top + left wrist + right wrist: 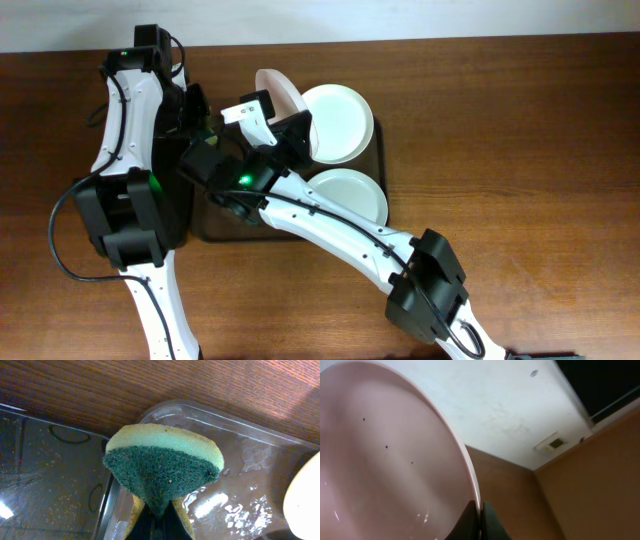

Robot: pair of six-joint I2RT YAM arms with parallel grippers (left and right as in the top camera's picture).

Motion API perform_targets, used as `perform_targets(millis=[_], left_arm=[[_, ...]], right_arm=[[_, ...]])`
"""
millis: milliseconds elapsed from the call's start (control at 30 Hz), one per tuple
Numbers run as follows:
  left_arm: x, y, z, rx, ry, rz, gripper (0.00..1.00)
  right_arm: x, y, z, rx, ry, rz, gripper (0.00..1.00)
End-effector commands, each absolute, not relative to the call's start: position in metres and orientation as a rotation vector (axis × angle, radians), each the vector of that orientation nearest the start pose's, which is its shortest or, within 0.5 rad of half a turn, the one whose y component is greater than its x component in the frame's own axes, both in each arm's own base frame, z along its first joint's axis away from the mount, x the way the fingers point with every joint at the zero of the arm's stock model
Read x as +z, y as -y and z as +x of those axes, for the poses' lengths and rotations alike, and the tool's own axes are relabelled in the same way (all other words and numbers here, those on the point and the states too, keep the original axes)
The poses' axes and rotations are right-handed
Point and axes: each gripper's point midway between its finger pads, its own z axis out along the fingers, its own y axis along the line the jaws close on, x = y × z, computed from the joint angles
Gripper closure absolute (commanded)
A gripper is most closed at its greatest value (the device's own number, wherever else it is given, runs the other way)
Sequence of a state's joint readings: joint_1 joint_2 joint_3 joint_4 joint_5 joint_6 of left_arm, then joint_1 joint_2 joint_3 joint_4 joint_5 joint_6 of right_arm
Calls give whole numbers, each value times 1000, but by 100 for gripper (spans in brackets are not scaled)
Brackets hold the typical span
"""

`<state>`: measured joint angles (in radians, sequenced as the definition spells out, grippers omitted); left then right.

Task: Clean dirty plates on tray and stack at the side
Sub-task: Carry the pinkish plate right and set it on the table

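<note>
While the right gripper (481, 516) lifts one plate (279, 93) off the tray (250, 467), the left gripper (159, 512) holds a sponge (162, 465) still; the step in hand is judged to be the carrying of this plate to the wooden surface.

Jaws: the right jaws are clamped on the plate's rim at its low, near edge. The left jaws are clenched on the sponge's near end and pinch it into a fold.

Position: the raised plate hangs over the tray's far-left part, just left of the far plate (338, 122). A near plate (350, 195) also lies flat in the tray. None is stacked on the wooden surface (500, 100) yet.

Orientation: the raised plate is tipped steeply, nearly on edge. From overhead it shows as a narrow oval whose long axis runs far-left to near-right, and its hollow face is turned up and left, toward the left arm. The right wrist view shows three small dark specks on that face.

Sponge: its green scouring side faces the camera, with the yellow foam layer beyond. It hovers over the tray's corner beside the black tray (45, 475). It is apart from the plate edge seen at the right of that view.

Next move, as judged: carry the plate right, away from the sponge, and set it down on the wooden surface. The right jaws must hold firm, since a rim grip could let the plate pivot.
</note>
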<state>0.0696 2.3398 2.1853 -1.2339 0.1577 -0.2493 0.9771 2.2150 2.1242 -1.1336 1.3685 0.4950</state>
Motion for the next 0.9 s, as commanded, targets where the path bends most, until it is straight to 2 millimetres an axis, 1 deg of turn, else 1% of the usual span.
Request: perform_targets(millis=[0,200,233,333,367,400,433,500,533,600,633,667,700,733,800,867], left_arm=[[89,-9,505,-260,-2914,-418,99],[89,-8,505,-260,-2914,-417,99],[89,-8,505,-260,-2914,-418,99],[89,-8,505,-260,-2914,-417,99],[89,-8,505,-260,-2914,-418,99],[89,-8,504,-260,-2917,-419,99],[89,-8,504,-260,-2917,-418,99],[89,-8,504,-260,-2917,-418,99],[89,-8,504,-260,-2918,-417,99],[89,-8,504,-260,-2918,-417,99],[89,-8,504,-260,-2918,-417,99],[89,-8,504,-260,-2917,-417,99],[89,-8,504,-260,-2917,-417,99],[89,-8,504,-260,-2917,-417,99],[89,-8,504,-260,-2918,-417,99],[89,-8,504,-260,-2917,-417,99]], right_arm=[[291,-293,389,-898,-1736,-119,96],[290,-296,389,-880,-1742,-117,96],[285,-298,389,-854,-1767,-118,96],[255,-300,397,-740,-1946,-175,96],[244,-298,398,-683,-2028,-182,96],[237,-294,399,-618,-2105,-164,96],[231,-284,402,-527,-2204,-123,96],[230,-258,412,-339,-2373,-36,96],[231,-249,415,-286,-2413,-6,96],[233,-214,427,-121,-2528,104,96],[233,-193,434,-10,-2593,156,96],[231,-179,439,45,-2620,192,96],[229,-161,446,112,-2652,220,96],[227,-137,452,154,-2674,286,96],[223,-93,457,140,-2687,401,96],[218,-30,458,86,-2684,586,96]])
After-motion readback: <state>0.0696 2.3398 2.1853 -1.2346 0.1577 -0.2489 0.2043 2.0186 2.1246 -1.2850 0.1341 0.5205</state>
